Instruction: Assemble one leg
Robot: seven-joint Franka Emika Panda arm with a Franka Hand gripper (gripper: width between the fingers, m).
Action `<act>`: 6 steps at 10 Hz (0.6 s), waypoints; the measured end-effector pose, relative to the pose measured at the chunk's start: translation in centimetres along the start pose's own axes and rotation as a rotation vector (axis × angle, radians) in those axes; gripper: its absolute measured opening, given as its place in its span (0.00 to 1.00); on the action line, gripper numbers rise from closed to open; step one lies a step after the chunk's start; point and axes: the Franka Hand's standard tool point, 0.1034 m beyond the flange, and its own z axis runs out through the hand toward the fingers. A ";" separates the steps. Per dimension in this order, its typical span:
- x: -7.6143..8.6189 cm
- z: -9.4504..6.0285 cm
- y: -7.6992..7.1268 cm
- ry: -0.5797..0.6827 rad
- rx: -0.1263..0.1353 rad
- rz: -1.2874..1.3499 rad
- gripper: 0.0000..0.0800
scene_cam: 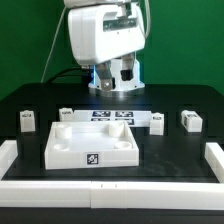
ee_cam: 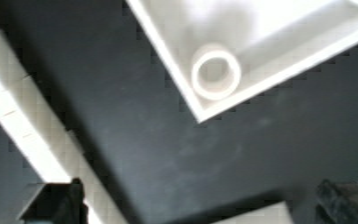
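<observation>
The two-finger gripper [scene_cam: 118, 82] is hovering, jaws spread wide and holding nothing, behind the large white square tray-like panel [scene_cam: 70, 140], whose front wall is showing a black-and-white marker tag [scene_cam: 92, 157]. The small white stubby plastic leg [scene_cam: 190, 120] is lying on the bare black table [scene_cam: 170, 150] at the exterior view's right, apart from the panel's edge.

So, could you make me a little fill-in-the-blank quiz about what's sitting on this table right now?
1. The claw above the black table is ____, with nothing between its fingers.
2. ____ small white legs lie on the table.
3. The wrist view shows a corner of the white panel with one ____ hole.
Missing words: open; four; round.
</observation>
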 end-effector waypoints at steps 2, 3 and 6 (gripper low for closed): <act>-0.8 1.7 -1.5 -0.029 0.000 -0.134 0.81; -1.2 2.0 -1.9 -0.032 0.010 -0.127 0.81; -1.2 2.0 -1.9 -0.032 0.009 -0.124 0.81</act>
